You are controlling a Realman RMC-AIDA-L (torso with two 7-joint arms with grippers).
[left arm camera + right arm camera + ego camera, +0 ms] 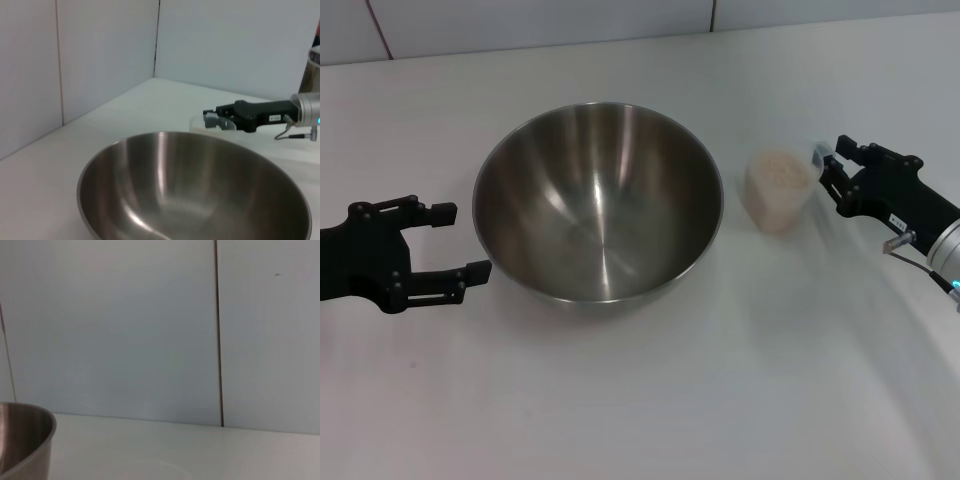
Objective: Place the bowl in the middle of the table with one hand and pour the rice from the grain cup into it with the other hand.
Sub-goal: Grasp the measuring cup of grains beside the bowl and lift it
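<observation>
1. Bowl [598,200] upright near mid-table [640,400], empty, no grains inside; steel interior also fills the lower part of the left wrist view [195,190].
2. Grain cup [779,189] upright on the table just to the robot's right of the bowl, close to the rim but apart from it. Partly filled with rice [781,172].
3. Left gripper [450,243] raised at the bowl's left side, fingers spread wide, holding nothing. Lower fingertip just beside the bowl wall; contact not resolvable. Upper finger clear of the rim.
4. Right gripper [828,170] at the cup's right side, fingertips right against the cup rim. Also seen past the bowl in the left wrist view [216,120], fingertips at the clear cup [212,123] edge. Clamped or only touching: cannot tell. Cup not lifted, not tilted.
5. Right wrist view: only a slice of the bowl rim [25,440], white tabletop and wall panels [150,330]; own fingers not visible there.
</observation>
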